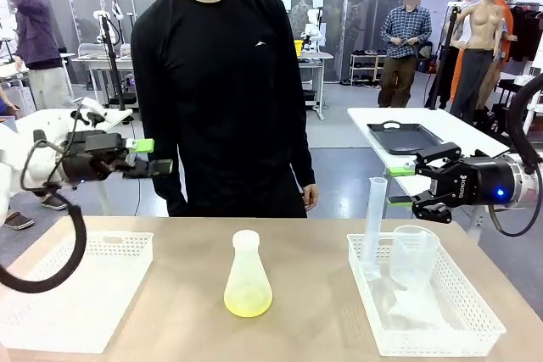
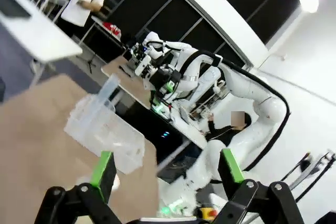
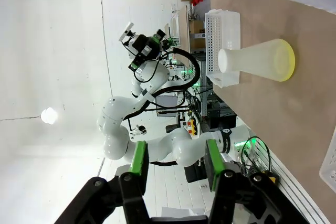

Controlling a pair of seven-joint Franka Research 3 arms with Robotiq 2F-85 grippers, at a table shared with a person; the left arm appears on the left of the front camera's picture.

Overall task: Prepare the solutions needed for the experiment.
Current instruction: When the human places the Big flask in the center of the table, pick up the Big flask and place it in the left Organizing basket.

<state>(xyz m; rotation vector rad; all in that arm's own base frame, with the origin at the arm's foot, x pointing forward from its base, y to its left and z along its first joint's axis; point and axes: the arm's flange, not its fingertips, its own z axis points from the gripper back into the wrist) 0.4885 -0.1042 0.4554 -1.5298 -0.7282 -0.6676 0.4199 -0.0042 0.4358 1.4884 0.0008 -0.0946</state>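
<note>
A shallow yellow-green solution [image 1: 248,301] is noted inside the conical flask [image 1: 246,256] on the tabletop [image 1: 314,328]. Right of the flask, cylinder [image 1: 374,226] and beaker [image 1: 414,253] stand empty. Beyond the flask, left pincer [image 1: 153,157] and right pincer [image 1: 401,186] are released, grasping nothing. Preparation is judged largely done.

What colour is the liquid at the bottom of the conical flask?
Pale yellow-green liquid; the front view shows it best.

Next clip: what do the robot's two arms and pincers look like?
The left arm and right arm are white and rounded. Each pincer is black with green pads. A thick black cable loops off the left pincer; the right pincer carries small white lettering and a blue light.
</note>
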